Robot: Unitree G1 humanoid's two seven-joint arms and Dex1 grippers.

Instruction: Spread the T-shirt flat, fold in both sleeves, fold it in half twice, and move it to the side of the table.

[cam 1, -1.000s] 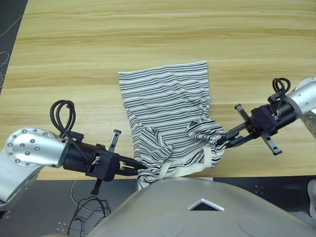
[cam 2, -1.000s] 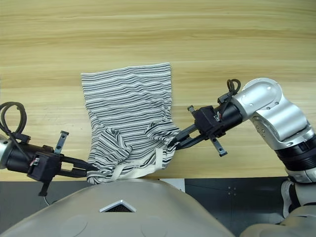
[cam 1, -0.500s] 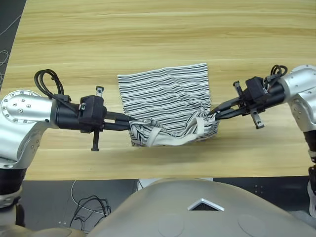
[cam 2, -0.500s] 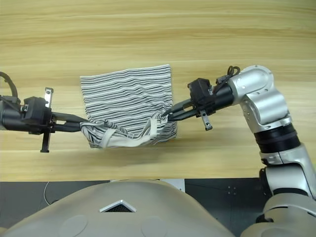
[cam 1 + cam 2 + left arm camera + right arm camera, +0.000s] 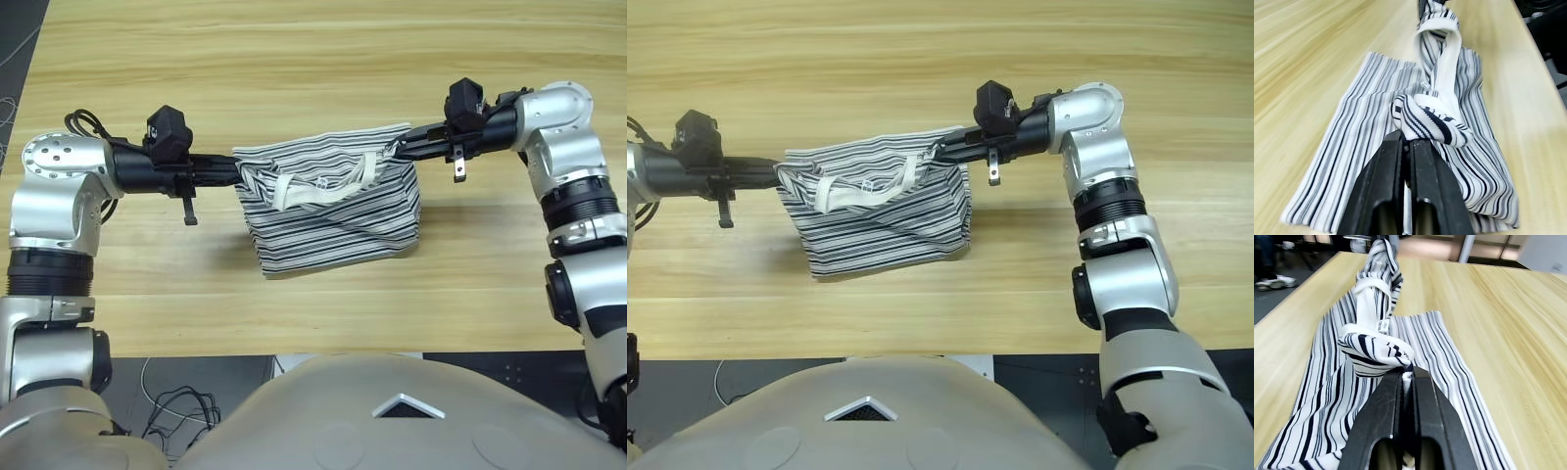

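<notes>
1. The left gripper (image 5: 1409, 143) is clamped shut. Its two black fingers (image 5: 1382, 176) are pressed together on a rolled bunch of the striped T-shirt (image 5: 333, 211), seen close up in the left wrist view.
2. The right gripper (image 5: 1408, 375) is closed in the same way, with a knot of black-and-white cloth pinched between its fingertips.
3. In the head views the two arms are stretched in from either side, and the grippers are pointed at each other. The T-shirt is slung between them.
4. The far edge of the shirt lies flat beyond the two pinched corners, with the right corner a touch farther from the robot than the left.
5. Just below that edge the white neckband (image 5: 323, 191) is seen sagging in a loose loop across the upper layer. In each wrist view it is shown running from one bunch toward the other.
6. From the held neck end the cloth is draped back toward the robot. It ends in a slanted near edge that sits closer to the robot on the left side.
7. In the wrist views a flat striped layer is seen lying on the wood under the lifted bunches. How much of the upper layer rests on it cannot be told.
8. The whole bundle is placed on the light wooden table (image 5: 294, 59), with a strip of bare grain left between it and the near edge and wood showing beyond it on the far side.
</notes>
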